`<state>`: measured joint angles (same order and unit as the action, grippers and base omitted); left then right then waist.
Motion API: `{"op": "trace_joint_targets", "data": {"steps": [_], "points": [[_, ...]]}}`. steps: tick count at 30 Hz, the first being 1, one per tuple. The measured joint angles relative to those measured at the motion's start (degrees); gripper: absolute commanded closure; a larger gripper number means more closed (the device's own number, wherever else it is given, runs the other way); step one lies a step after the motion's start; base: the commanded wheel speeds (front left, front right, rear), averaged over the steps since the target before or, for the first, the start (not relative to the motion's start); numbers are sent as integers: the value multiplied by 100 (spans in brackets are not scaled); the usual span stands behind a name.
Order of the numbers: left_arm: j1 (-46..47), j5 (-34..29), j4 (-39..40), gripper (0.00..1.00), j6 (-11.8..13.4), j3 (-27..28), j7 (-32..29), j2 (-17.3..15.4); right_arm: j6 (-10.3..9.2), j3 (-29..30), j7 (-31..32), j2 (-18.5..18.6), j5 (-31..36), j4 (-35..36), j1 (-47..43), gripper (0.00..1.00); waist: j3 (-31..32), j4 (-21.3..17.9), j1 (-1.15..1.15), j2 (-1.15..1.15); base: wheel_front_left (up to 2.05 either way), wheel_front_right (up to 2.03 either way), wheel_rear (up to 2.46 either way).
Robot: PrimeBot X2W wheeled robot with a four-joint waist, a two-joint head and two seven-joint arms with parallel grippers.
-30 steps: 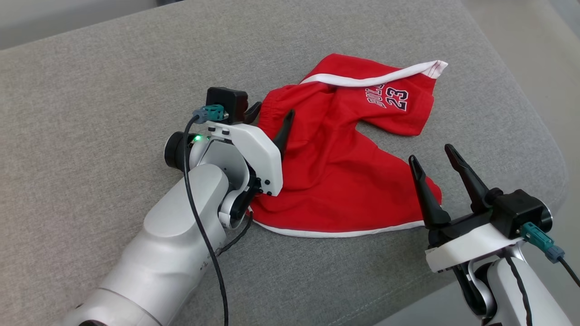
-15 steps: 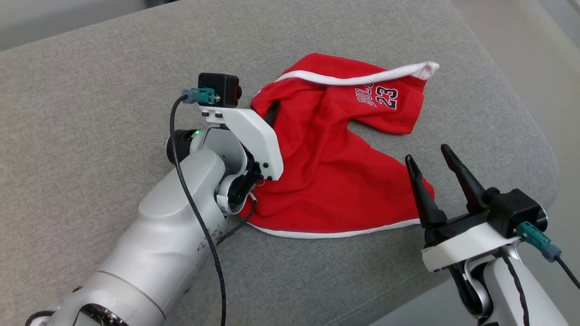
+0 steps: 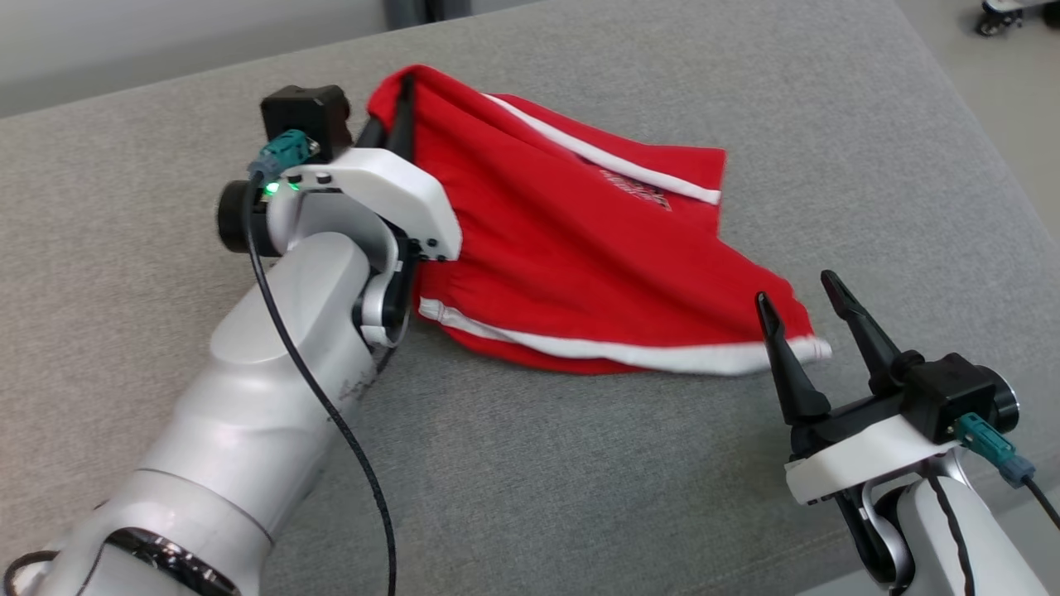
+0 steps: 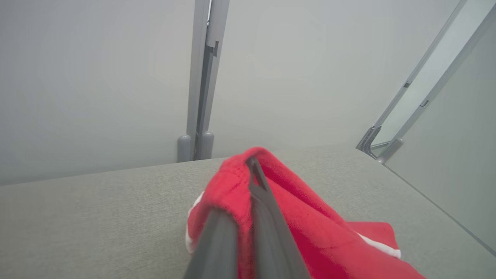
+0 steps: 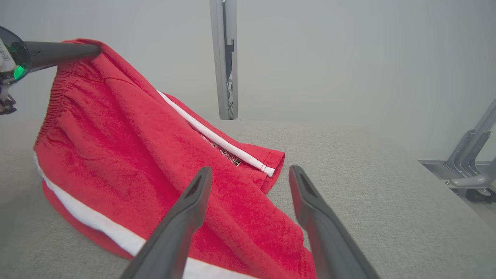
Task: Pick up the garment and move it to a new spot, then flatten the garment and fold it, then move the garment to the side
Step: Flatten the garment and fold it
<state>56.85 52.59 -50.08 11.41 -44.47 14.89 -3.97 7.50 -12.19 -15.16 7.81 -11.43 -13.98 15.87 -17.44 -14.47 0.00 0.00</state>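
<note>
Left fingers are pressing tight together on the elastic waistband of the red shorts, with a fold of cloth squeezed between them and wrapping over their tips. In the left wrist view these fingers are showing no gap, only red fabric bunching on both sides. From that pinch the shorts are hanging raised off the grey cushion and sloping down and away from the left fingers toward the right arm, the cloth pulling into long creases. A white stripe is running along the side farther from the fingers, with a dark print beside it too crumpled to read. A white hem is lying on the cushion along the nearer edge. Behind the left fingers, a green light is glowing on the wrist.

Right fingers are standing wide apart and holding nothing, their tips sitting just at the low corner of the hem; whether they are touching it cannot be told. In the right wrist view these fingers are pointing over the lower leg of the shorts, while the left fingers are reaching in at the upper left, gripping the waistband's peak. Beyond them, a grey post is standing against a pale wall.
</note>
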Motion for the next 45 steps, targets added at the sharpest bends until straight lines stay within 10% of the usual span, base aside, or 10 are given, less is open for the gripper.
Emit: {"op": "trace_joint_targets", "data": {"steps": [2, 4, 5, 21, 32, 45], "points": [[-15, -270, -23, 99, 196, 83, 2, -89, 0, -60, 0, 0, 5, -2, 5, 0, 43, 87, 0, 0, 0, 0, 0], [-136, -353, -246, 23, 232, 73, 10, -119, 1, -120, 0, -10, 16, -12, 18, 0, 81, 120, 0, 0, 0, 0, 0], [-222, -356, -409, 0, 233, 25, -8, -88, 0, -132, 0, -10, 18, -18, 34, 0, 88, 122, 0, 0, 0, 0, 0], [-392, -577, -1194, 0, 277, -54, -3, -101, 0, 7, 0, 66, 66, 32, -15, 0, 408, 331, 0, 0, 0, 0, 0], [-2268, -1686, 2000, 0, 541, 1536, 10, -739, 0, 476, 0, 119, 90, 274, -477, 0, 938, 848, 0, 0, 0, 0, 0], [-4424, -2658, 3577, 0, 70, 2396, 10, -160, 0, 858, 0, 0, 180, 499, -838, 0, 1194, 1212, 0, 0, 0, 0, 0]]}}
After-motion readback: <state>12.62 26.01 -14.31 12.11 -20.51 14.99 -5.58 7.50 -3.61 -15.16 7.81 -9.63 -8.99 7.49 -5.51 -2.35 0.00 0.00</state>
